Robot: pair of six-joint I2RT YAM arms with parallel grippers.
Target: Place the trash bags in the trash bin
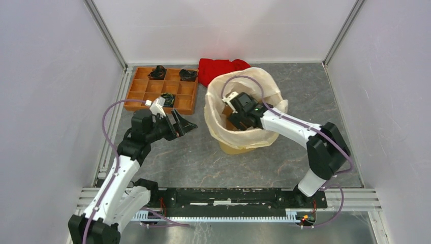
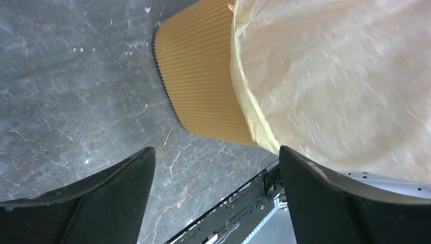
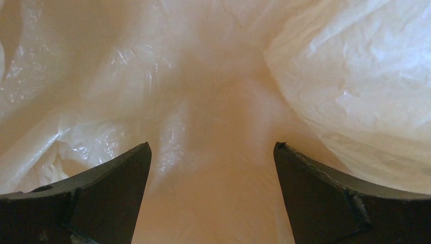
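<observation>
The cream-white trash bag (image 1: 266, 87) is spread open over the yellow-orange trash bin (image 1: 238, 148), lining it, with only the bin's base showing below. My right gripper (image 1: 235, 123) is open and reaches down inside the bag; in the right wrist view the gripper (image 3: 212, 147) has wrinkly bag plastic (image 3: 356, 76) all around and nothing between its fingers. My left gripper (image 1: 184, 125) is open and empty just left of the bin. The left wrist view shows the gripper (image 2: 216, 152) with the bin's ribbed side (image 2: 203, 76) and the bag (image 2: 330, 76) hanging over it.
A brown wooden compartment tray (image 1: 133, 87) lies at the back left with black items (image 1: 188, 74) in some cells. A red cloth (image 1: 218, 68) lies behind the bin. White walls enclose the table, and a black rail (image 1: 228, 195) runs along the near edge.
</observation>
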